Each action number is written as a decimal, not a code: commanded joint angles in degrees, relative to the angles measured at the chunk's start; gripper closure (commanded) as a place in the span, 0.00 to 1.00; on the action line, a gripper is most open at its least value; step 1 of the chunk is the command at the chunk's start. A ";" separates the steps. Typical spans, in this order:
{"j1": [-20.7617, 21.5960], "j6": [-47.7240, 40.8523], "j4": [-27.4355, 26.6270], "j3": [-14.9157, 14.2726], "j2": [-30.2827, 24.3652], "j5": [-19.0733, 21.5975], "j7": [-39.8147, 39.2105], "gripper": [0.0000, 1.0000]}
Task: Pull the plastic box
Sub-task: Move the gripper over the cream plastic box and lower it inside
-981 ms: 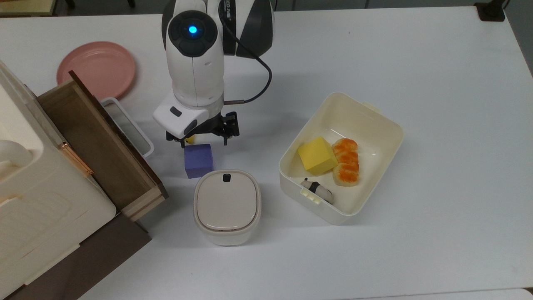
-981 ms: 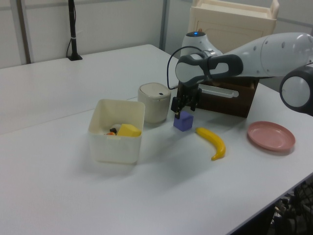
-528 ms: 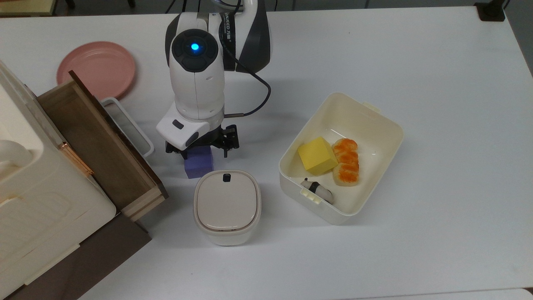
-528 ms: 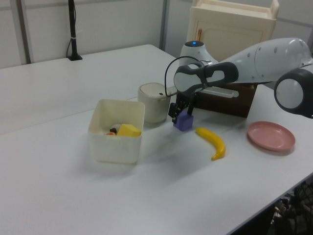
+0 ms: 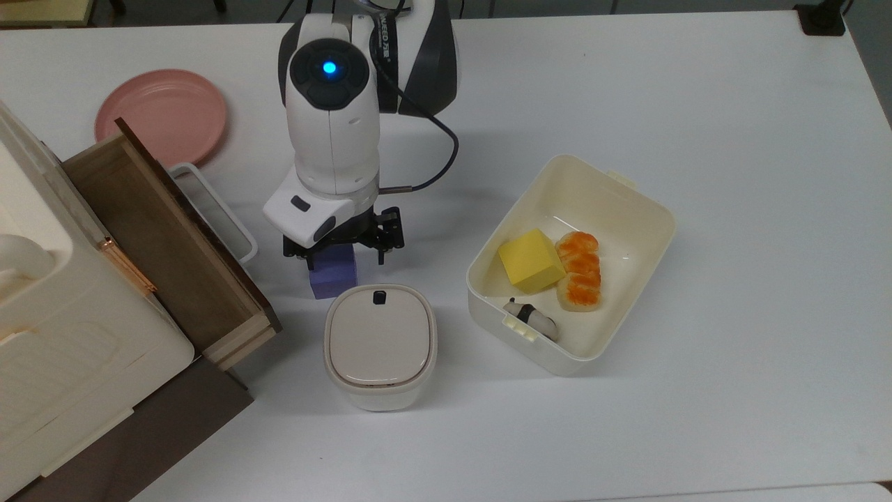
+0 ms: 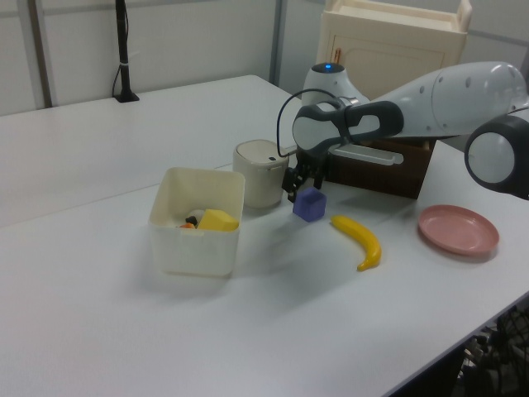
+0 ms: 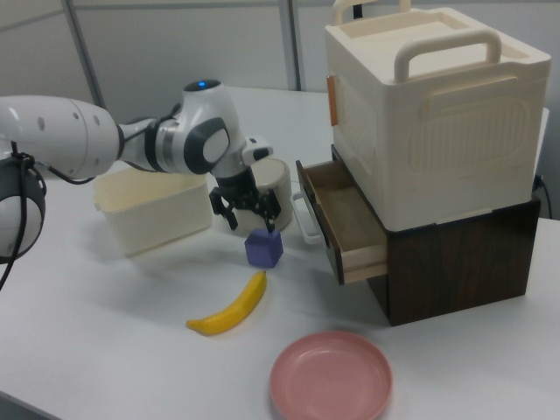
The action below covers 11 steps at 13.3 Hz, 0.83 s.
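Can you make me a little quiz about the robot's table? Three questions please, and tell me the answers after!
1. True or false: the gripper is holding the plastic box.
2. Which is inside the plastic box? A) the banana B) the yellow block C) the purple cube
3. Fill in: the pink plate has ____ on it.

Key: 1. False, it hovers open just above the purple cube. 2. B. 3. Nothing.
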 commanded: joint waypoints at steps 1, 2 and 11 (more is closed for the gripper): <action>0.50 -2.62 0.61 2.28 -4.77 0.22 0.17 0.00; 0.41 -2.63 1.14 3.43 -4.95 0.22 0.17 0.00; 5.14 5.62 4.75 12.23 -3.02 -0.83 -3.08 0.00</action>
